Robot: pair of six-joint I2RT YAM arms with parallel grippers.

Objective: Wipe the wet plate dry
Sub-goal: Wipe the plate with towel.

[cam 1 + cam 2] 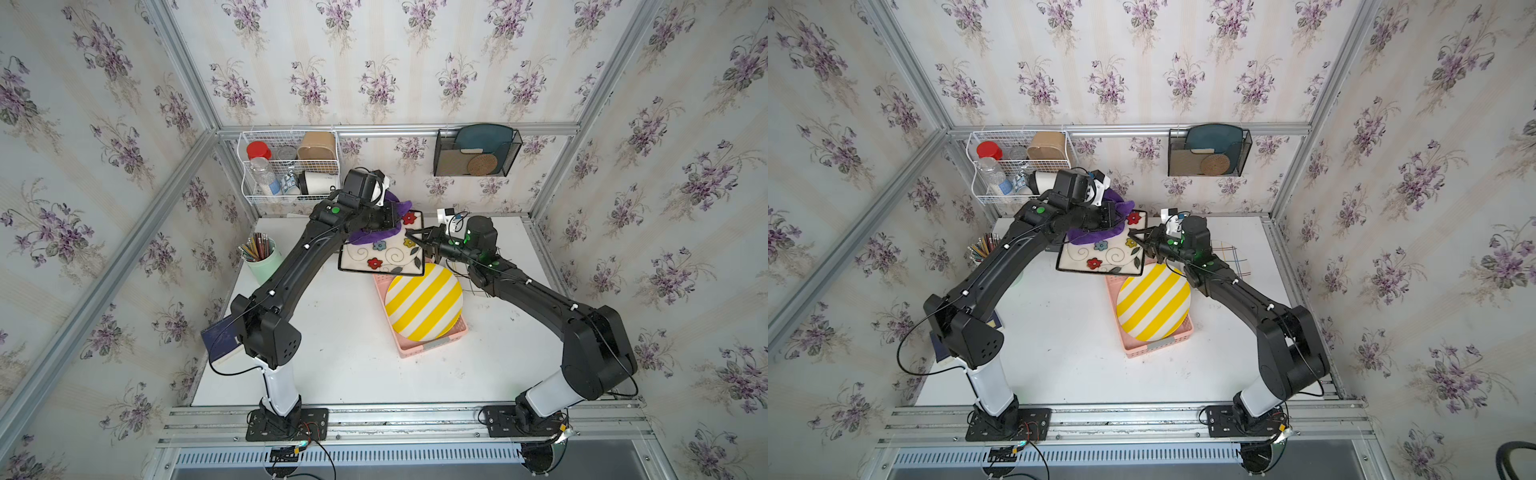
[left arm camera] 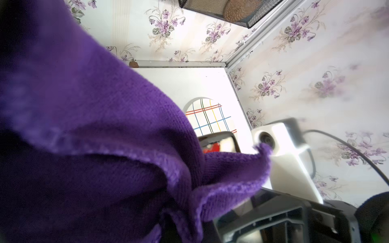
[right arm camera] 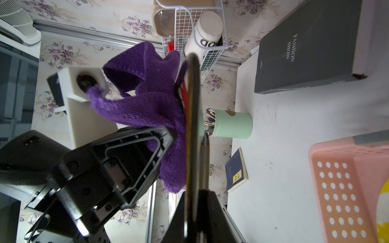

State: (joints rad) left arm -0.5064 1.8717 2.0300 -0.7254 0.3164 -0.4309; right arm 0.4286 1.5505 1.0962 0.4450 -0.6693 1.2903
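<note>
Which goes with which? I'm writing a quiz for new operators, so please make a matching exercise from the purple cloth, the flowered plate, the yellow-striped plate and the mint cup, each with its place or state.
Things:
1. purple cloth
2. flowered plate
3. yellow-striped plate
4. mint cup

Places or states:
A. rests on the pink basket
B. holds pencils
C. clamped in the left tool
D. gripped at its edge by the right tool

Pairs: 1-C, 2-D, 3-A, 4-B.

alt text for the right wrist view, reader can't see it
Edge-on, a plate is clamped in the right end effector while the left end effector presses a purple cloth to its face. Behind: mint pencil cup, pink basket, white table.
</note>
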